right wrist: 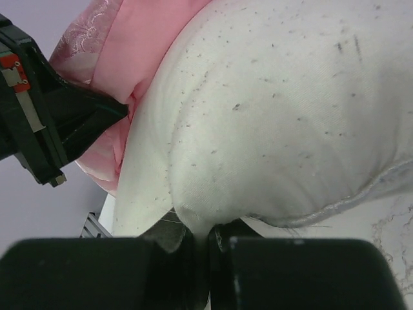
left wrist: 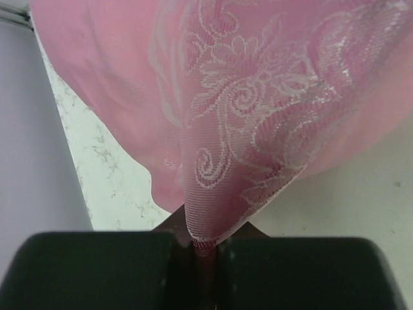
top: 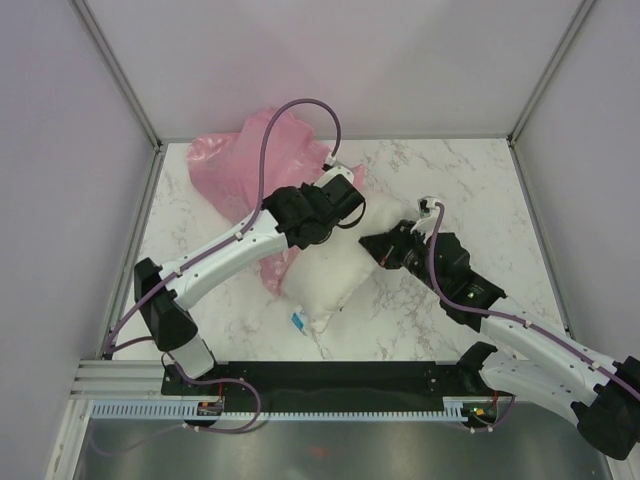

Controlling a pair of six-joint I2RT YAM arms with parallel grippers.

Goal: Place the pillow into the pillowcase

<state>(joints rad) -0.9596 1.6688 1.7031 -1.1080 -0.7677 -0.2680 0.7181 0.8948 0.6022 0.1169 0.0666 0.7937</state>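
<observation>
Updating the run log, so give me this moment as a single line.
left gripper: shut on pillowcase | right gripper: shut on pillow | status: pillow mostly outside pillowcase

A white, grey-veined marble table point(top: 475, 180) sits boxed in by pale lilac walls point(top: 330, 60) at the back, left and right, joined at grey metal posts point(top: 122, 80). Along the near edge runs a black plate point(top: 340, 375), then a slotted white strip point(top: 330, 408). The light is soft and even.
</observation>
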